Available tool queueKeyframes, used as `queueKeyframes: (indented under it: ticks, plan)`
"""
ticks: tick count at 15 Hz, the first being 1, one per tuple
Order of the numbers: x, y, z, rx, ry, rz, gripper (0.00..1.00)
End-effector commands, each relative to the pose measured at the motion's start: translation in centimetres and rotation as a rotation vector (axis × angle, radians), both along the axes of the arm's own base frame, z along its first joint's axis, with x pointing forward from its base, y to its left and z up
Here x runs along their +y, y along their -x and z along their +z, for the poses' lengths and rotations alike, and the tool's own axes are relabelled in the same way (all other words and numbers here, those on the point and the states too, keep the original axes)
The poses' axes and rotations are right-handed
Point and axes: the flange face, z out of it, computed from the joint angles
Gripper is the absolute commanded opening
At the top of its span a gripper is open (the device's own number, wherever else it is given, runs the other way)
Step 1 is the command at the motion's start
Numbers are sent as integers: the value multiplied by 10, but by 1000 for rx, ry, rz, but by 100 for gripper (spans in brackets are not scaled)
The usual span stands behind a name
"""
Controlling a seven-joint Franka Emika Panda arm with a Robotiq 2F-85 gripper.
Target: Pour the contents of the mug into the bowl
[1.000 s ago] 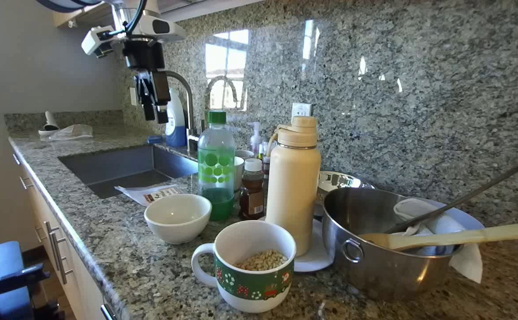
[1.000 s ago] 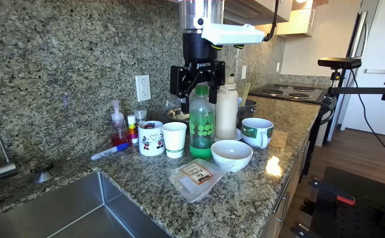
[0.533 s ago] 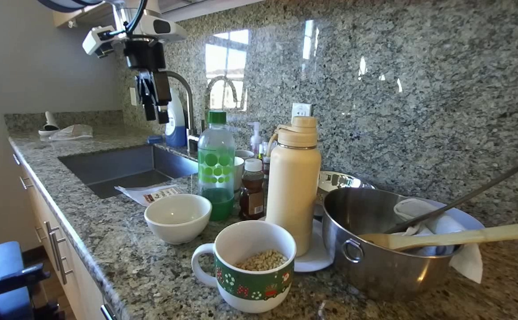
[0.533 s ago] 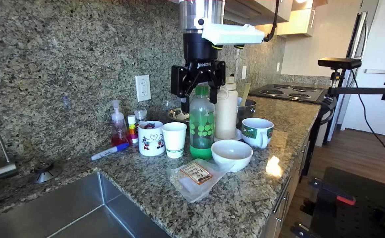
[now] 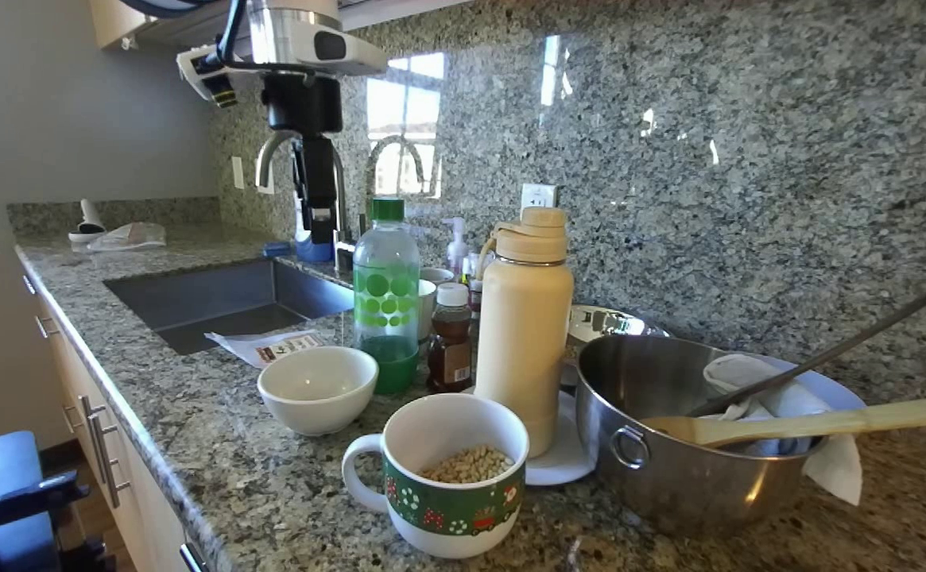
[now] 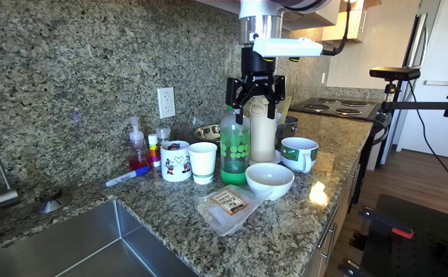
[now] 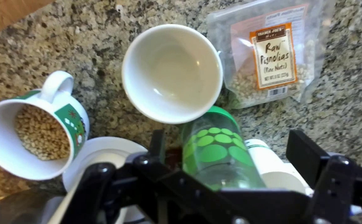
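With jaws spread wide around nothing, the pincer point(image 6: 255, 114) hangs high over the desk point(image 6: 277, 234), presumably to clear the green-dotted bottle point(image 6: 234, 148), while just beside that bottle the white ceramic bowl point(image 7: 172, 74) stands empty, ready to receive, and farther off the green-banded mug point(image 5: 448, 499) sits upright, keeping its pine-nut-like kernels point(image 7: 44, 133) from spilling.

Pine-nut bag point(image 7: 271, 54): "TRADER JOE'S", "Raw Pignolias (Pine Nuts)", "NET WT. 8 OZ (227g)", plus mirrored "Nutrition Facts". Gripper point(image 6: 255, 114): "ROBOTIQ". Marker point(image 6: 127, 177) print illegible.
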Motion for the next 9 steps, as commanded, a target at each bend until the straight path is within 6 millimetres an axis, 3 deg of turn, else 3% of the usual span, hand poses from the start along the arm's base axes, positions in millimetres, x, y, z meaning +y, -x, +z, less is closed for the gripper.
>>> queueKeyframes:
  ticks: [1,3,5,9]
  plan:
    - [-49,27,-2,-12,-34,-195,100]
    - [-73,41,-5,-6,-45,-301,100]
    - [-83,63,-11,2,-41,-400,100]
    - [-99,86,-24,22,-29,-514,100]
